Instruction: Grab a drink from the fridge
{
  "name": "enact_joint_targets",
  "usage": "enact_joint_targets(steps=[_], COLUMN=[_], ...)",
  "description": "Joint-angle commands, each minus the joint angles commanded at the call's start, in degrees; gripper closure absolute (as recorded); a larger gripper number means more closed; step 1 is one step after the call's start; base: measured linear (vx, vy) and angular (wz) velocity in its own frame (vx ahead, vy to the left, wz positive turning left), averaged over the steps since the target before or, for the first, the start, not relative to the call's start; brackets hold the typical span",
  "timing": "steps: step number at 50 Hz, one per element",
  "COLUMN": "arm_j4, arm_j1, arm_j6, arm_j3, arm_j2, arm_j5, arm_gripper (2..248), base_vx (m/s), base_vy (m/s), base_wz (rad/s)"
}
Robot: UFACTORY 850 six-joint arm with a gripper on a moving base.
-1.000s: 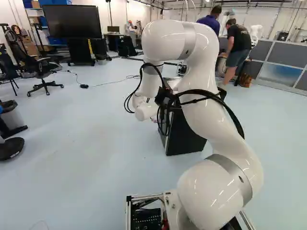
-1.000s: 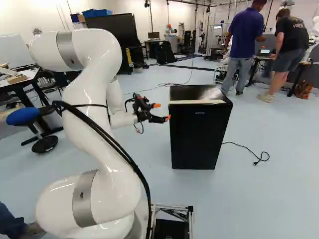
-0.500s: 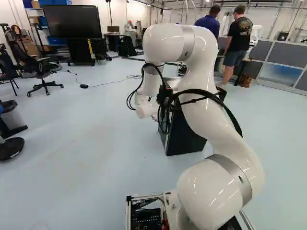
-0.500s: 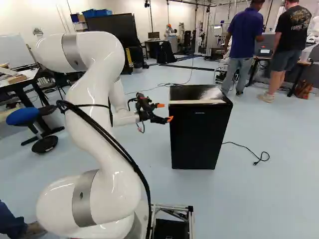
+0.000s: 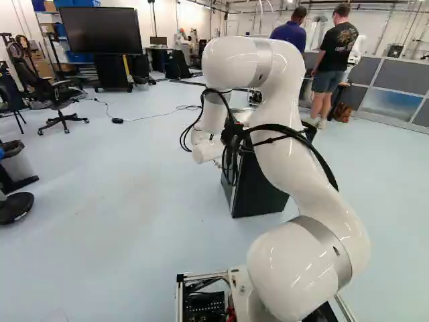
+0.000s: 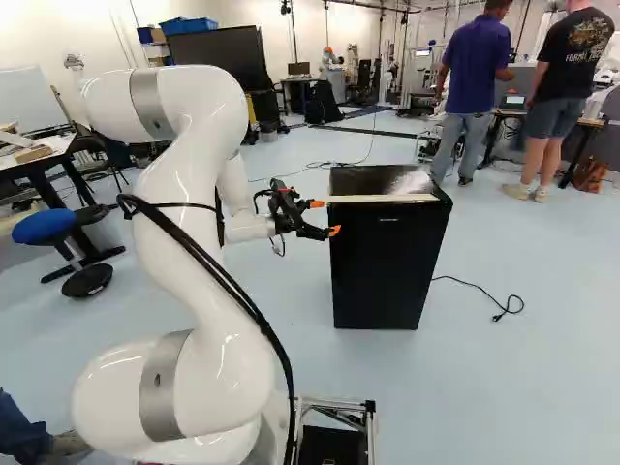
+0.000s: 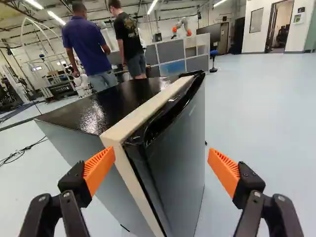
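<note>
While jaws stand apart, fridge [image 7: 178, 153] stands ahead of gap.

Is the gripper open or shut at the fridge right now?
Open. In the wrist view the gripper's orange pads stand wide apart; the fridge shows between them, floor visible between it and one pad.

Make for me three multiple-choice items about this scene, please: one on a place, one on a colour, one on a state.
1. Where does the fridge stand?
A) on a table
B) on the floor
C) on a shelf

2. What colour are the finger pads?
A) green
B) blue
C) orange

3. How is the hand?
A) open
B) shut on a can
C) shut on a bottle

1 B: the right base view shows its foot there.
2 C: plain in the wrist view.
3 A: the pads stand wide apart, gripping nothing.
</note>
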Motion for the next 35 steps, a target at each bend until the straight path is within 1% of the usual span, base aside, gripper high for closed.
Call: enact_joint_targets(steps=[13,35], arm_j4=[0.0,0.0], arm_j1=[-0.65,-1.05], arm_j6=[0.0,0.0], arm_j3=[0.55,2.91], arm_j2=[0.3,1.57], arm_j5=[0.0,0.0], arm_gripper=[3,3], base_vx=[0.0,0.0], base_vy=[0.0,0.0], base_wz=[0.0,0.0])
